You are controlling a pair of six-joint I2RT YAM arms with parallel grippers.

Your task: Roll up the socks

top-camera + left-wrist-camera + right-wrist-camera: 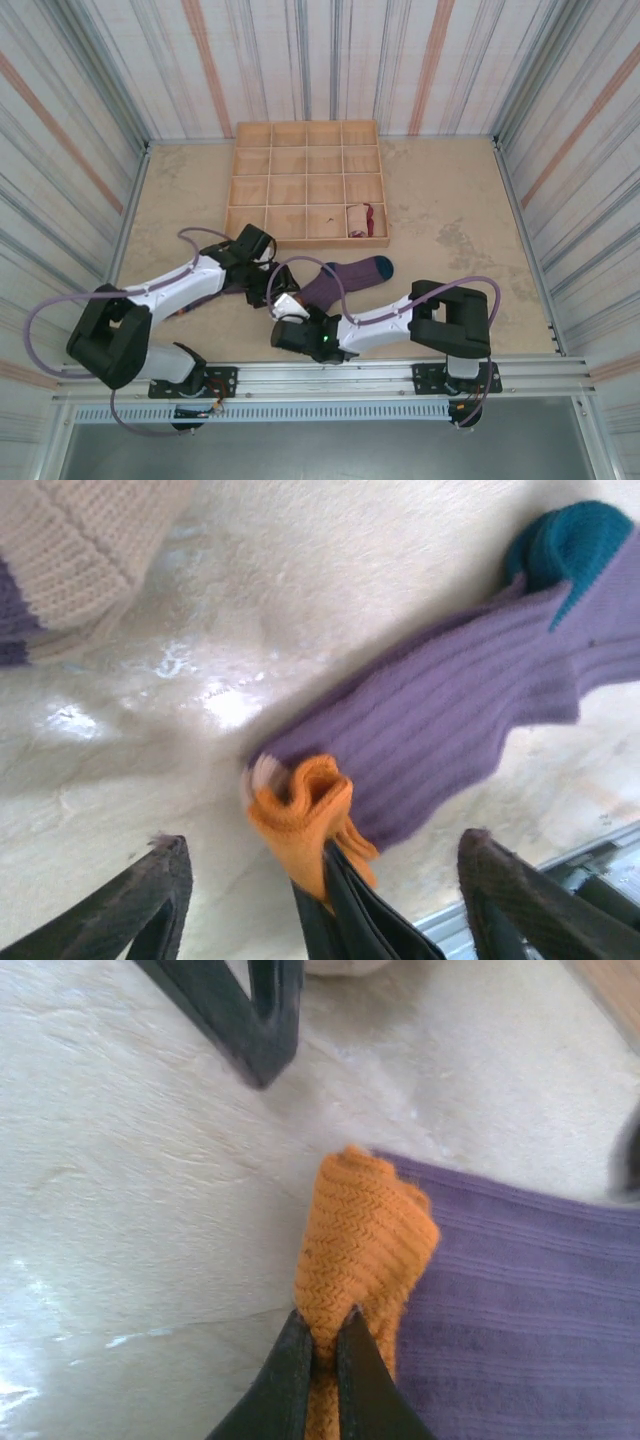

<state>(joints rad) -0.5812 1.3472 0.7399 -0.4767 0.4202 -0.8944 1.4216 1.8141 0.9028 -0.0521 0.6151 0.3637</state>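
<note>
A purple sock [345, 278] with a teal toe [565, 545] lies flat on the table in front of the tray. My right gripper [325, 1345] is shut on its orange cuff [365, 1230], which stands bunched up off the table. My left gripper [325, 842] is open and straddles that cuff [305, 815], its fingers [150, 900] wide on either side and touching nothing. In the top view both grippers [262, 272] [288, 305] meet at the cuff end. A dark purple sock with a tan toe [75, 550] lies beside the left arm. A cream and maroon sock [358, 218] sits rolled in a tray compartment.
The wooden compartment tray [305, 150] stands at the back centre of the table. Striped walls close in the table on three sides. A metal rail [330, 375] runs along the near edge. Bare tabletop [450, 220] spreads to the right of the tray.
</note>
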